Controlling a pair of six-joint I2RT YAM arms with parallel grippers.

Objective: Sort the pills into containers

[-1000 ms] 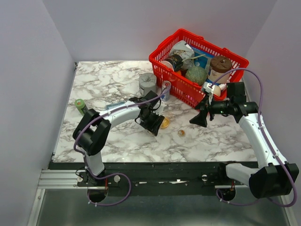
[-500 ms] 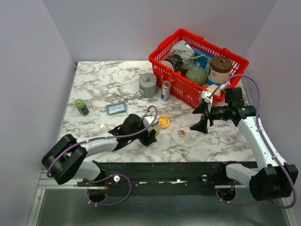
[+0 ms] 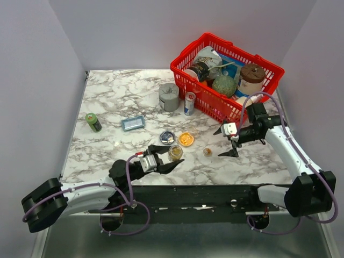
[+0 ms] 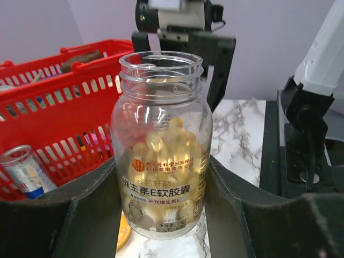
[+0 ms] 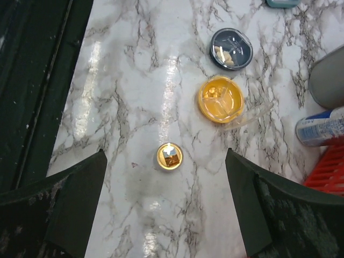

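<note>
Left wrist view shows the left gripper [image 4: 161, 207] clamped on an uncapped pill bottle [image 4: 161, 156], upright probably so nothing spills, with the red basket beyond its fingertips, while the right gripper [image 3: 223, 143] hangs spread and empty.

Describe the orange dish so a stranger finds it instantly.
Find the red basket, far right. In front of it two small round dishes sit side by side. The orange dish is the translucent one; the silvery dish is dark inside.
</note>
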